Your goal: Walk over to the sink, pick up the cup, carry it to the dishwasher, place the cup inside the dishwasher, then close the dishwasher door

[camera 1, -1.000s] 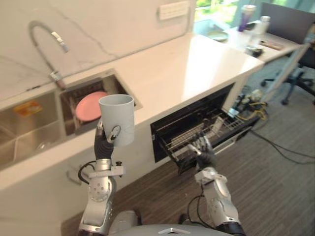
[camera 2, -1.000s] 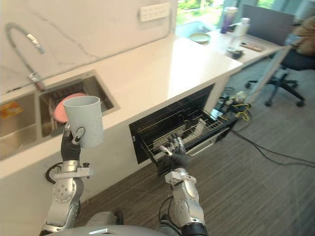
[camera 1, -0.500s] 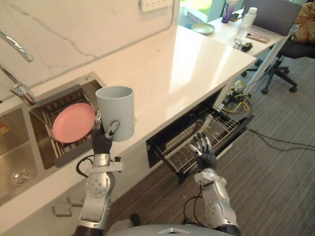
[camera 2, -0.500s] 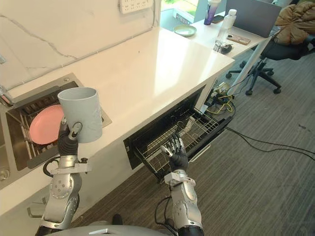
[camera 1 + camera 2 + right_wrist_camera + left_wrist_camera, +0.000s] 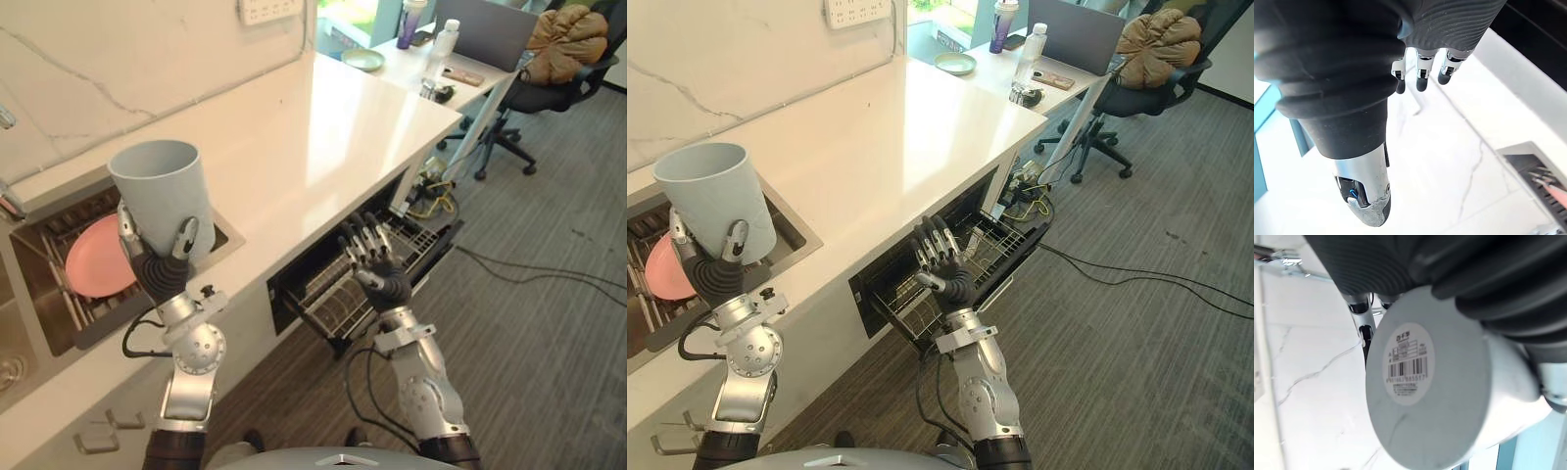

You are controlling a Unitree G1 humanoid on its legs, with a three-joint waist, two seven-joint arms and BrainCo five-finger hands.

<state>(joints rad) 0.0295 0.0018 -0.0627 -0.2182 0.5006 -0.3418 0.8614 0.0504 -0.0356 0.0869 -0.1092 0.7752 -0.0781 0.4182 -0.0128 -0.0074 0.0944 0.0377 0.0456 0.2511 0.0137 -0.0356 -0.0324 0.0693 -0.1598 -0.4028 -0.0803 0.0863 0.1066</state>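
Along the white table [image 5: 323, 117], our view has shifted from the sink [image 5: 34, 304] toward the open dishwasher [image 5: 423, 243]; the left hand [image 5: 157, 272] curls its fingers round the upright cup [image 5: 162, 191], the right hand [image 5: 382, 279] holds its fingers straight and empty, so we judge loading next.

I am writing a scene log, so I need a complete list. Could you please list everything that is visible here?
cup: one, pale grey-blue, upright in the left hand, near the sink
plate: one, pink, in the sink
sink: one, steel, set in the counter
counter: one, white, along the wall
dishwasher: one, black, under the counter, open, wire rack pulled out
socket plate: one, white, on the wall
dish: one, green, on the far desk
purple bottle: one, far desk
clear bottle: one, far desk
laptop: one, grey, far desk
office chair: one, black, brown padding on it
left hand: curled round the cup
right hand: open, raised before the dishwasher
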